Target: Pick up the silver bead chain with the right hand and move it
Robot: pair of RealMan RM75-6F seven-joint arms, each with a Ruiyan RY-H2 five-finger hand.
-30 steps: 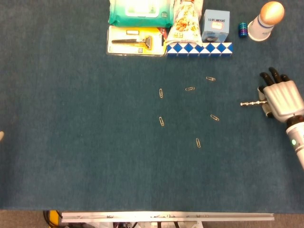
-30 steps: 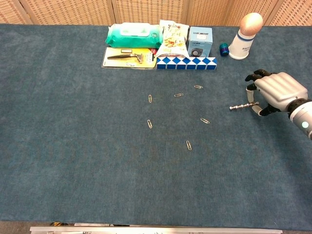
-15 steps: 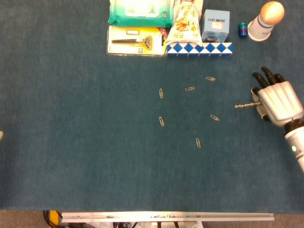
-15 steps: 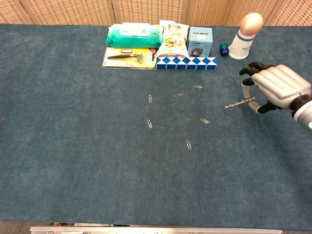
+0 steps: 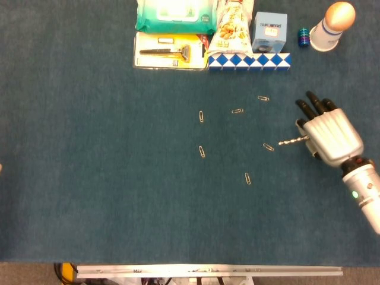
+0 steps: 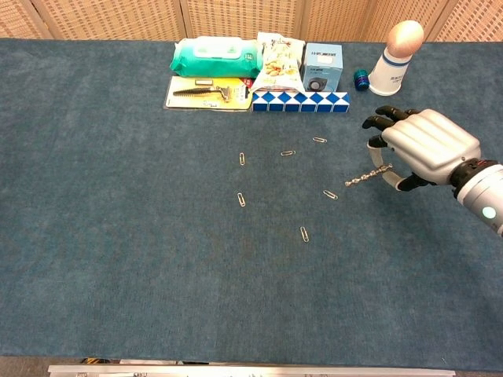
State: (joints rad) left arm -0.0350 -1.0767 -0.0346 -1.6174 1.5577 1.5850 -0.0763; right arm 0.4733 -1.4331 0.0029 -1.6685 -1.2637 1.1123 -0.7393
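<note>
My right hand (image 5: 328, 135) (image 6: 420, 148) hovers over the right side of the blue table and holds the silver bead chain (image 5: 291, 141) (image 6: 363, 177). The chain sticks out to the left of the hand as a short stiff strand, its free end just right of a paper clip (image 5: 268, 146) (image 6: 331, 194). It looks lifted off the cloth. My left hand is out of both views.
Several paper clips (image 5: 202, 151) lie scattered mid-table. Along the far edge are a wipes pack (image 5: 174, 15), a razor in its package (image 5: 169, 52), a snack bag (image 5: 233, 27), a blue-white folding toy (image 5: 249, 60), a small box (image 5: 270, 31), and a white bottle (image 5: 333, 25).
My right hand has moved left and toward the near edge, carrying the chain away from the table's right edge to beside the paper clips.
</note>
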